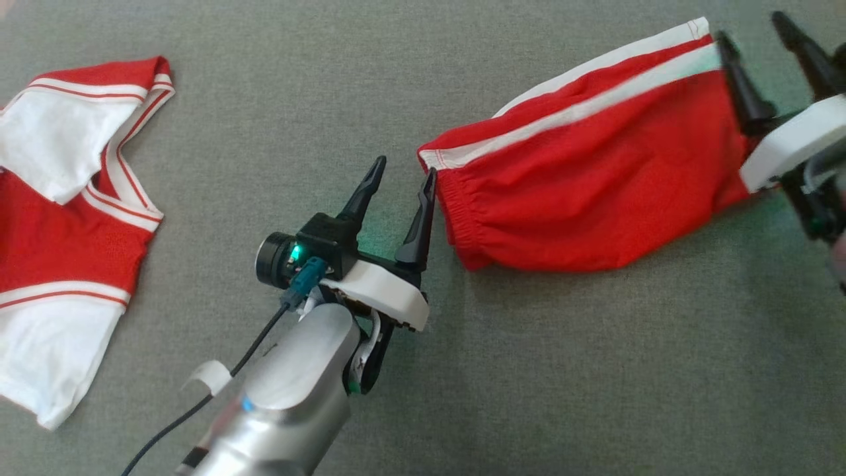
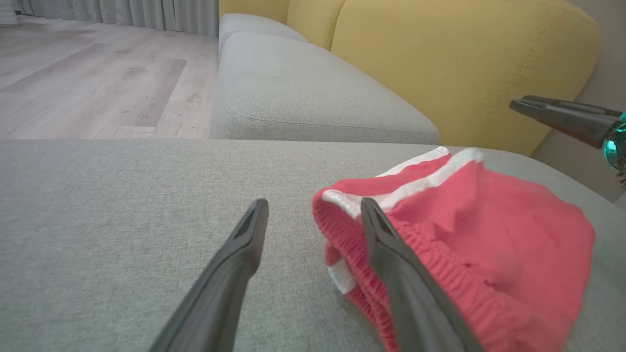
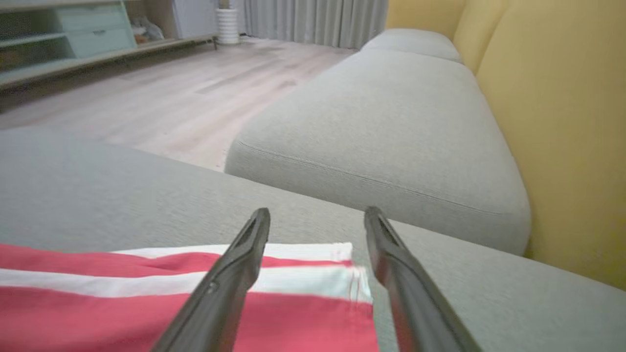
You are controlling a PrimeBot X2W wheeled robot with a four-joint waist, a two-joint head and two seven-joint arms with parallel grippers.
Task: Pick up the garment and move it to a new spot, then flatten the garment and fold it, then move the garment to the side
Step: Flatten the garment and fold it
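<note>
with left gripper (image 1: 404,168) and right gripper (image 1: 752,28) both open at either end of the red shorts (image 1: 595,172), pinching only the top layer could bunch them.

Head view: steep downward look, close over the grey cushion (image 1: 264,79). Left wrist view: low and near the cushion, facing along it toward the yellow backrest (image 2: 440,63) and the wood floor (image 2: 98,73), with the waistband end of the red shorts (image 2: 464,234) close. Right wrist view: low over the shorts' hem end, facing the neighbouring seat (image 3: 391,122). All three share the shorts.
</note>
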